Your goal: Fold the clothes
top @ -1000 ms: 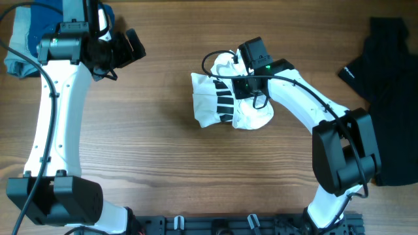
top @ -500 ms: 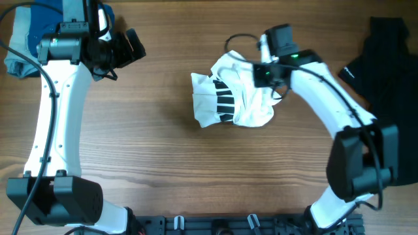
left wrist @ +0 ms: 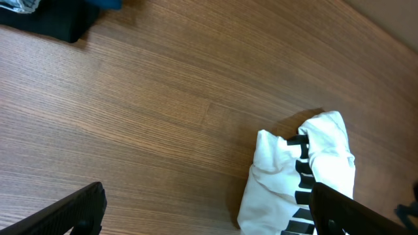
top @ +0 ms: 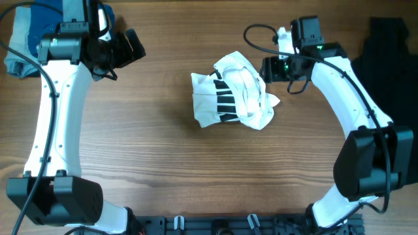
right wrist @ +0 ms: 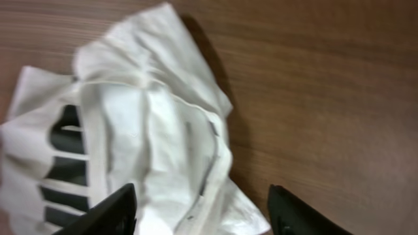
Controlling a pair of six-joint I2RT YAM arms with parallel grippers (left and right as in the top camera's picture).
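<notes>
The white shirt with black stripes lies crumpled in a heap at the table's middle. It also shows in the left wrist view and in the right wrist view. My right gripper is open and empty, just above and to the right of the heap, with its fingers spread over the shirt's edge. My left gripper is open and empty, far to the left of the shirt, with its fingers over bare wood. The black garment lies at the right edge; its logo is hidden by my right arm.
A pile of blue and grey cloth lies at the far left corner, partly under my left arm. Dark cloth shows at the top left of the left wrist view. The table is brown wood.
My right gripper has let go of the shirt and moved right and away from it. The shirt's top part was drawn to the right. The left arm has not moved.
</notes>
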